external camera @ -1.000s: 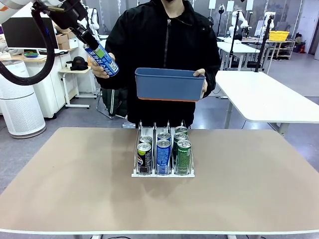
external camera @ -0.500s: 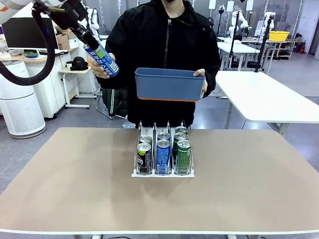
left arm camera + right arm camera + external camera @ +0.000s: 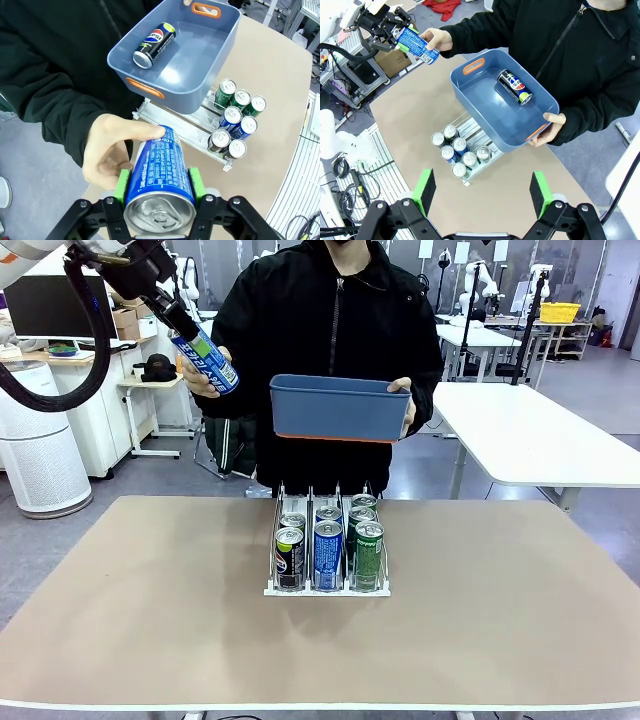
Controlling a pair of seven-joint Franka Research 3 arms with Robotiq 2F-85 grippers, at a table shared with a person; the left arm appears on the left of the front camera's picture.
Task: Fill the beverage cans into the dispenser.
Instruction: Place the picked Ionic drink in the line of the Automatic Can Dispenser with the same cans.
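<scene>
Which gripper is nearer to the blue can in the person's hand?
Left. The left gripper is shut on the can, beside the person's hand; the right gripper hangs open, far off above the table.

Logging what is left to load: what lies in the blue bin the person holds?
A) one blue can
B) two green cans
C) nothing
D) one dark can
D: a single dark can lies on its side on the floor of the bin.

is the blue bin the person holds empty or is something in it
Not empty: one dark can lies on its side on the floor of the blue bin.
</scene>
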